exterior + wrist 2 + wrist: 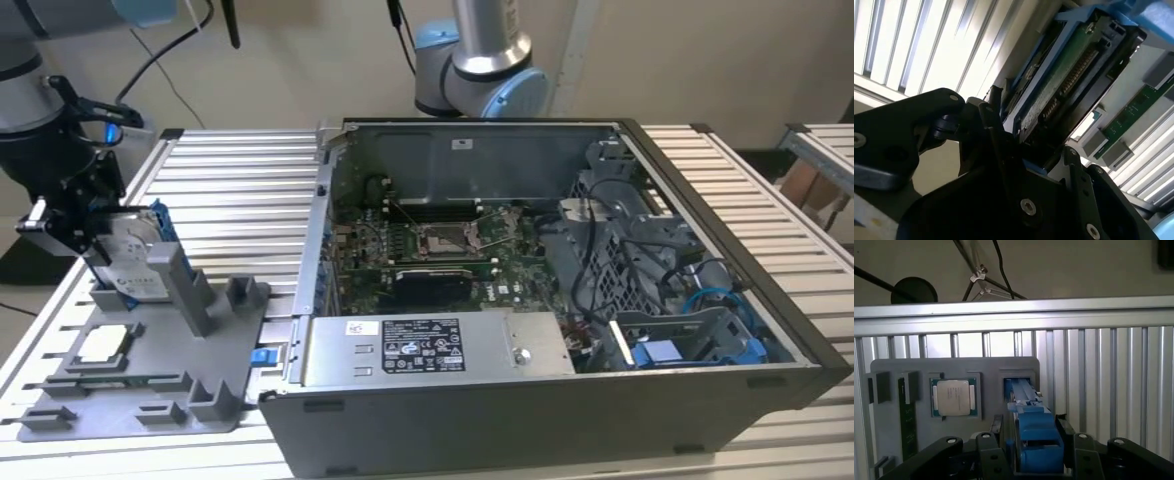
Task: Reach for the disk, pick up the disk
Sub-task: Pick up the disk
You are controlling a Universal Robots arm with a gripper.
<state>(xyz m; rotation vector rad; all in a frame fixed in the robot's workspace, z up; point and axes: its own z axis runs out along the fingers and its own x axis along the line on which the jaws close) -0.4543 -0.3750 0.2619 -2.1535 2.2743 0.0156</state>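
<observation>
Slatted table [240, 160]: hand [1030, 429] astride upright disk [1038, 452]

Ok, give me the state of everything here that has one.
disk, standing on edge in the grey fixture slot.
gripper, around the disk; grip unclear.
computer case, open, interior exposed.
chip, seated flat in the fixture's recess.
</observation>
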